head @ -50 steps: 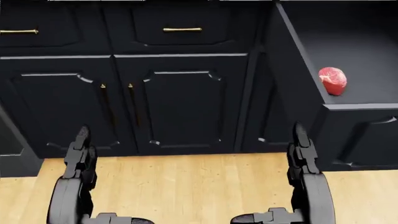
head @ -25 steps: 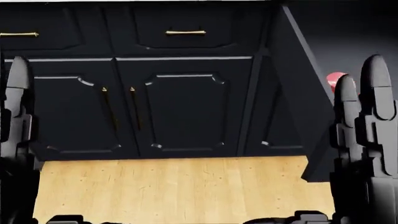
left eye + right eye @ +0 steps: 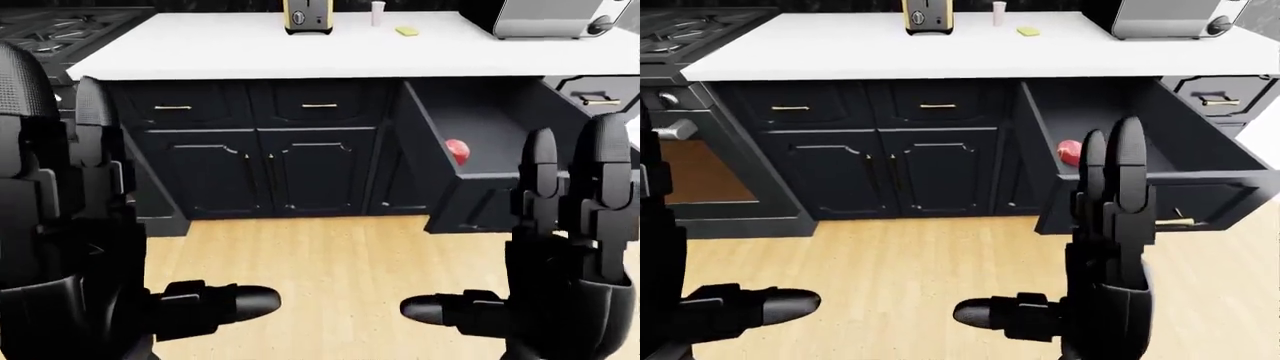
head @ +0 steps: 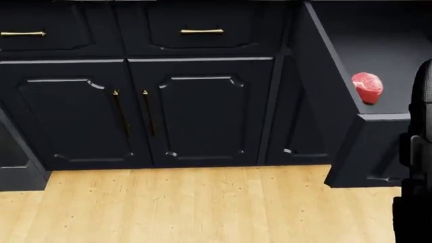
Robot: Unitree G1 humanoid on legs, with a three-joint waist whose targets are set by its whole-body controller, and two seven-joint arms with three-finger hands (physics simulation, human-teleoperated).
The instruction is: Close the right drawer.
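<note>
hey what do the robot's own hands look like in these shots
Both the left hand and the right hand are matte black, built of blocky, stepped segments. The fingers end in rounded tips with a fine dotted texture, and a stubby rounded thumb juts sideways from each palm. No cables, markings or sleeves show.

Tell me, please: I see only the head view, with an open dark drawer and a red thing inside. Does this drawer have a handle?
Observer: Yes. The right-eye view shows a brass handle on the open drawer, low on its panel.
Operator: Where are my hands?
Observer: Both are raised with fingers open; the right hand stands upright before the drawer, and the left hand is at the left-eye view's left edge.
Operator: What is above the cabinets?
Observer: A white countertop carrying a toaster.
</note>
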